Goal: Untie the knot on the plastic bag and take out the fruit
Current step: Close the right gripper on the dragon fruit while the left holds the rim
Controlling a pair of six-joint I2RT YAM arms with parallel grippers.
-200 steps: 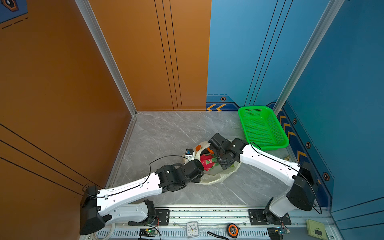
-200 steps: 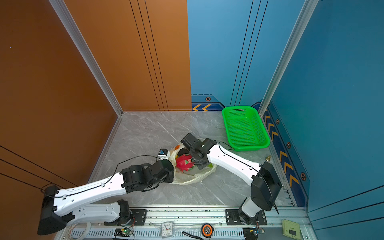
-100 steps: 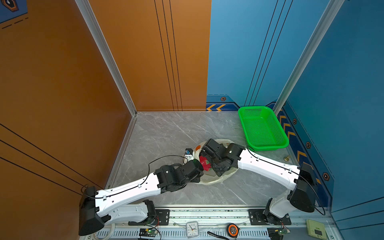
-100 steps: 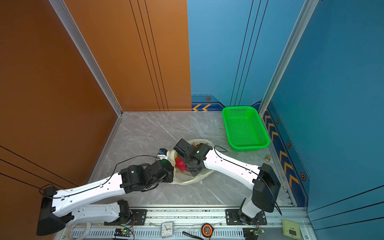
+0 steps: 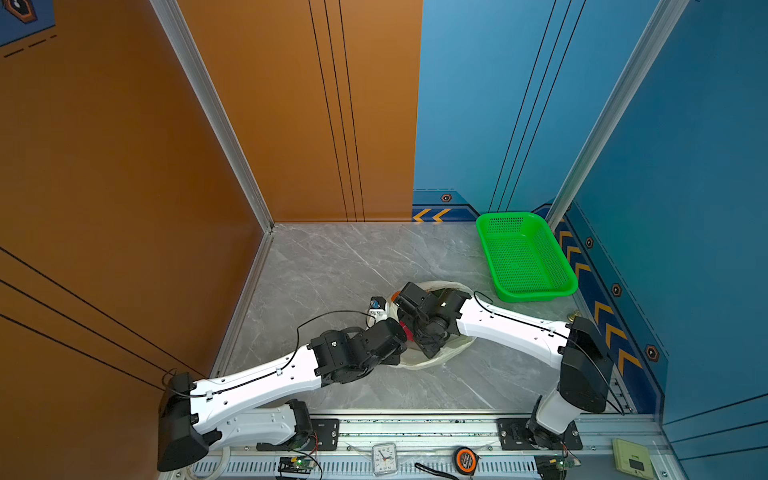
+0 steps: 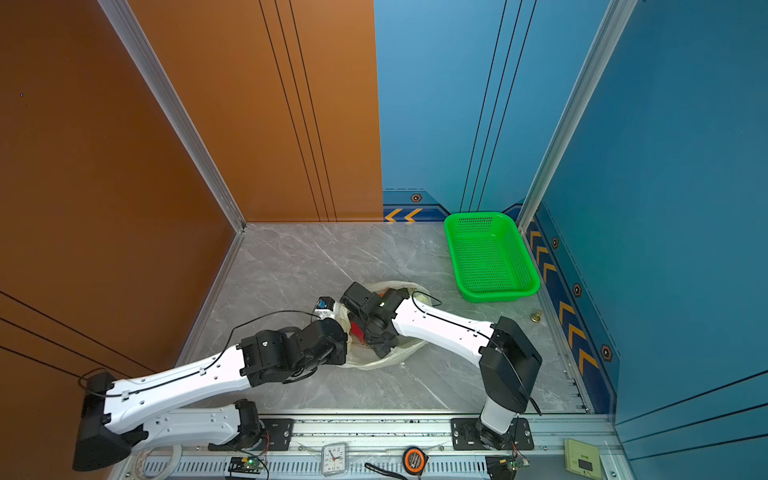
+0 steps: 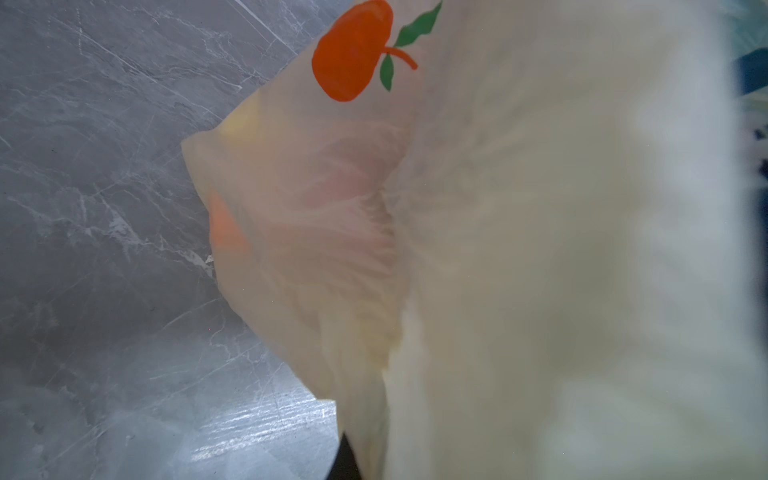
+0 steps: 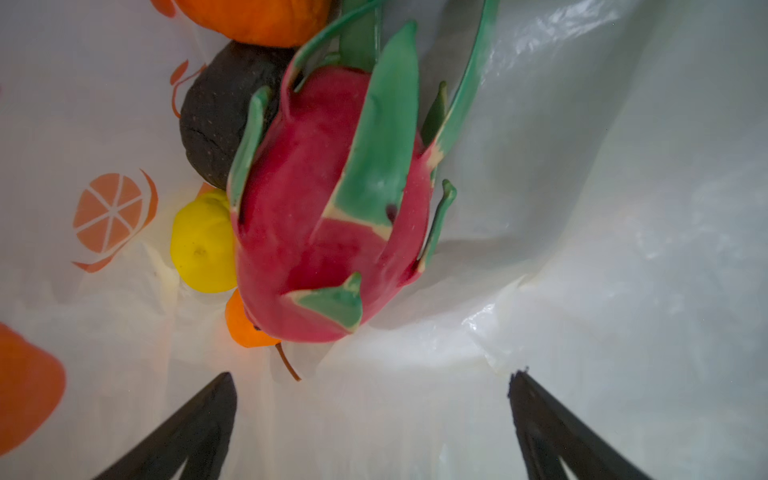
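Observation:
The cream-yellow plastic bag [image 5: 440, 360] lies open on the grey floor in both top views. My left gripper [image 5: 402, 334] is shut on a bunched fold at its near-left edge; in the left wrist view the plastic bag [image 7: 498, 208] covers the jaws. My right gripper [image 8: 372, 376] stands open inside the bag, with nothing between its fingers. Just ahead of it lies the fruit: a pink-red dragon fruit [image 8: 316, 216], a dark avocado [image 8: 220, 120], a yellow fruit [image 8: 199, 245] and oranges [image 8: 257, 16]. The knot is out of view.
A green perforated basket [image 5: 523, 257] stands at the back right by the blue wall. A small blue-and-white object [image 5: 377, 305] sits at the bag's left. Orange wall runs along the left. A clock [image 5: 384, 457] and a tape measure [image 5: 464, 459] lie on the front rail.
My right gripper has moved left and down from the bag's rim into the bag, still open. The left arm has barely moved and keeps its hold.

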